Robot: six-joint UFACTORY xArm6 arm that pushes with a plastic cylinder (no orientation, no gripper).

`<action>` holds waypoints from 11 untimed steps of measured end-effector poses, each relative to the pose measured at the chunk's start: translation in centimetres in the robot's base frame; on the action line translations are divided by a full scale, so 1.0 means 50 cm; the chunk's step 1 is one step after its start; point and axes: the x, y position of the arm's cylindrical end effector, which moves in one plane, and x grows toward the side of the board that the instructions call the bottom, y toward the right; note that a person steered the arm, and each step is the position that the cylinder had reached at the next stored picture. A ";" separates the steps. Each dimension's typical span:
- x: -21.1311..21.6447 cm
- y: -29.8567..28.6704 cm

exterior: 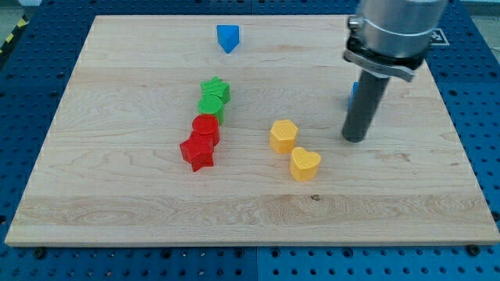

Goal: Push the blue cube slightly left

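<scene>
A blue angular block, with a point towards the view's bottom, sits near the board's top edge, left of centre. A second blue block shows only as a sliver at the left side of my dark rod; its shape is hidden. I cannot tell which of the two is the cube. My tip rests on the board at the right, just below that hidden blue block and to the right of the yellow blocks.
A green star and a green round block stand in a column with a red round block and a red star. A yellow hexagon and a yellow heart lie mid-board. The wooden board lies on a blue pegboard.
</scene>
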 end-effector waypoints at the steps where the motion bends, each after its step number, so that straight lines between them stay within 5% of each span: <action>1: 0.000 0.001; 7: -0.016 0.083; 10: -0.167 0.085; 11: -0.137 0.082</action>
